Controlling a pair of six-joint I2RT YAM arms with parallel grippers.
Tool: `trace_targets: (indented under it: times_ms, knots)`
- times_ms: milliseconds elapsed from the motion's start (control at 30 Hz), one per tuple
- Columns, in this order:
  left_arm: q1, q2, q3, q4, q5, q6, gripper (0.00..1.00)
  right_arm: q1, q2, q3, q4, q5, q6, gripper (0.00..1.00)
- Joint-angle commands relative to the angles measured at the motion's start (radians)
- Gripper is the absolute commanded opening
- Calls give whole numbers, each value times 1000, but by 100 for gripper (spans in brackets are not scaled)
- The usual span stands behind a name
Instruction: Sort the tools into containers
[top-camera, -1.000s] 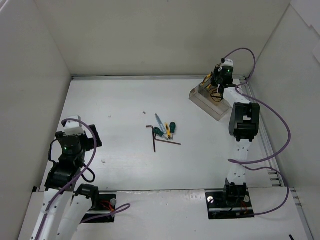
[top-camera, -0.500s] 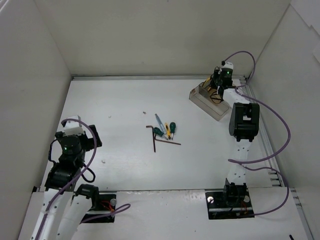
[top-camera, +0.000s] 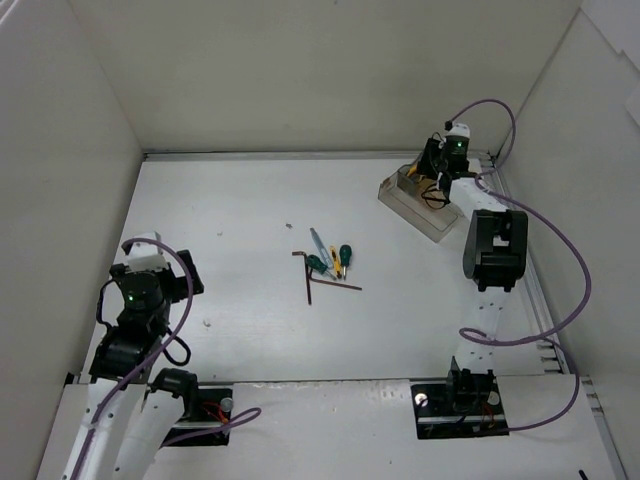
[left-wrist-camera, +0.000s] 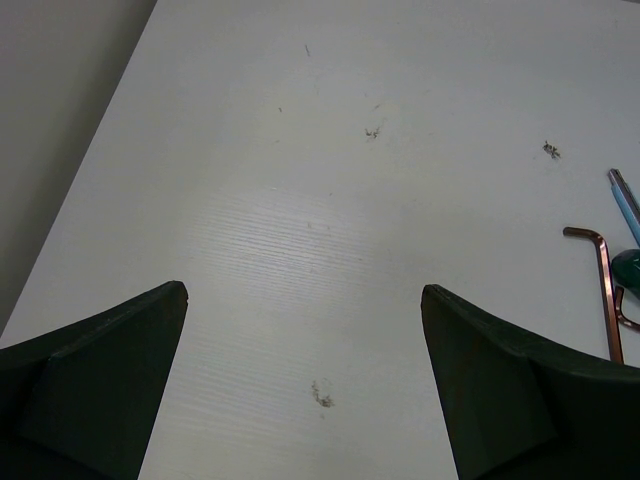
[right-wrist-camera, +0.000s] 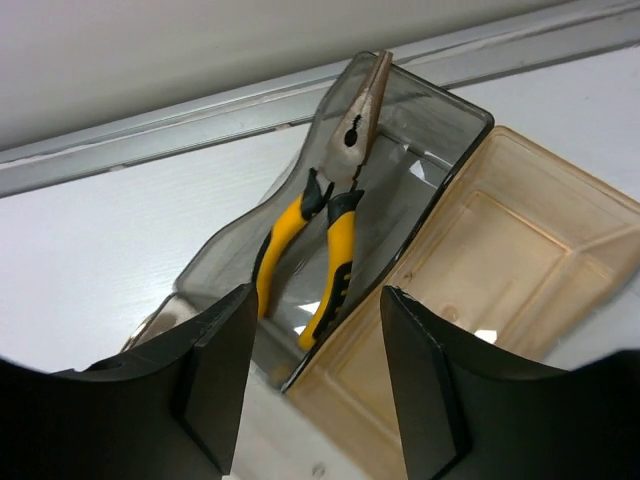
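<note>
The clear divided box stands at the back right. In the right wrist view the yellow-handled pliers lie in the box's grey-tinted compartment, beside brownish compartments. My right gripper is open and empty just above the box, also seen from above. The screwdrivers and two hex keys lie mid-table. One hex key and a light-blue screwdriver tip show in the left wrist view. My left gripper is open and empty over bare table at the near left.
White walls enclose the table on the left, back and right. A metal strip runs along the back wall behind the box. Small dark specks lie on the table surface.
My right gripper has drawn slightly back from over the box, and the right arm's elbow has shifted a little to the right. The left arm has not moved.
</note>
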Motion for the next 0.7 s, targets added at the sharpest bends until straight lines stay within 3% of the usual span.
trace_targets:
  times_ms: [0,200,433,667]
  knots:
    - [-4,-9,40,30,-22,-14,100,64,-238,-25,20,31,-57,50]
    - [-4,-32,57,1,-59,-46,100,192,-393,-209,-58,-44,-46,62]
    - [-4,-41,77,-53,-111,-86,100,318,-496,-407,-156,-107,-2,65]
    - [-4,-81,72,-76,-140,-112,100,452,-504,-455,-204,-92,118,67]
